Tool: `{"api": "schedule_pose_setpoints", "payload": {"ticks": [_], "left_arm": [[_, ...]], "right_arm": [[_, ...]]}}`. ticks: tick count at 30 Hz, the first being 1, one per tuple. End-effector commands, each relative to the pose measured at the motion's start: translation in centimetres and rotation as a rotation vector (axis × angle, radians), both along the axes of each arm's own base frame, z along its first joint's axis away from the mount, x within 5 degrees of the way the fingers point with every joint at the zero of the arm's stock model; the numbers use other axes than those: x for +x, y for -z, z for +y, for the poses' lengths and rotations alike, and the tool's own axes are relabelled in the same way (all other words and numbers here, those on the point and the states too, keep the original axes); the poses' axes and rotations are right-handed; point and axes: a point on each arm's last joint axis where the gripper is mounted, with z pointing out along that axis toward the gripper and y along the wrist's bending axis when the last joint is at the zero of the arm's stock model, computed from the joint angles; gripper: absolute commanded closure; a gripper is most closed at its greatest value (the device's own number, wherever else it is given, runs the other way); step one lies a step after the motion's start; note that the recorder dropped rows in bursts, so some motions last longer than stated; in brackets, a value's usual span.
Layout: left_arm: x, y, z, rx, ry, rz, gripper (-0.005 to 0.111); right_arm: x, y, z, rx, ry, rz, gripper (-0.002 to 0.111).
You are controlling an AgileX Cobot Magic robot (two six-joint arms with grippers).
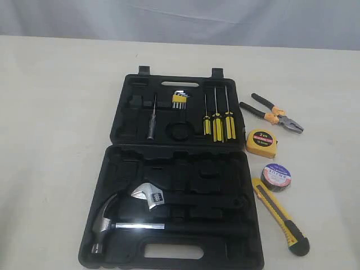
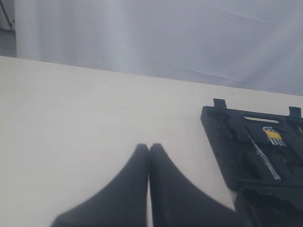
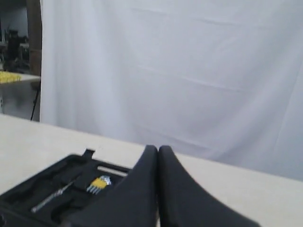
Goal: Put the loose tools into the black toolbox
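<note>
Four loose tools lie on the desk (image 1: pixel 56 140), all just right of the open black toolbox (image 1: pixel 236 169) and outside it:
- pliers (image 1: pixel 273 112), farthest back
- yellow tape measure (image 1: pixel 261 143)
- dark tape roll (image 1: pixel 277 175)
- utility knife (image 1: pixel 281 216), nearest the front

Left gripper (image 2: pixel 149 149): jaws pressed together, empty, over bare desk.
Right gripper (image 3: pixel 157 150): jaws likewise closed, empty.

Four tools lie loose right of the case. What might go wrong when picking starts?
Tape roll lies close by the utility knife: grabbing one may drag the other. Tape measure lies close to the black toolbox wall, leaving little finger room. Right gripper is shut and must open first.
</note>
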Motion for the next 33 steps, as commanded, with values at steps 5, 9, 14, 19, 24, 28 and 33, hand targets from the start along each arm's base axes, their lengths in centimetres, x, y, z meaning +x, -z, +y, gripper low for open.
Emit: {"api": "schedule_pose_setpoints", "payload": {"ticks": [5,9,14,19,24,28,33], "left_arm": [[0.0,-0.1,-0.1,-0.008,0.006,0.003,0.107],[0.0,-0.1,-0.1,-0.008,0.006,0.003,0.107],[0.0,-0.1,-0.1,-0.008,0.006,0.003,0.107],[0.0,-0.1,-0.1,-0.008,0.006,0.003,0.107],[0.0,-0.1,-0.1,-0.008,0.006,0.003,0.107],[0.0,-0.1,-0.1,-0.008,0.006,0.003,0.107],[0.0,-0.1,-0.1,-0.008,0.006,0.003,0.107]], "right_arm": [[-0.4,-1.6,-0.1,0.089,-0.007,-0.18,0.109],[-0.4,-1.7,-0.1,0.212,-0.032,-0.158,0.109],[-0.3,-1.3,-0.1,0.42,-0.065,-0.052,0.109],[-1.0,-4.4,-0.2,0.414,-0.03,0.13,0.109],[-0.2,-8.2,-0.1,0.296,0.01,0.3,0.109],[2.0,-10.7,0.4,0.105,0.047,0.618,0.109],[6.3,-12.1,1.6,-0.061,0.03,0.994,0.109]]}}
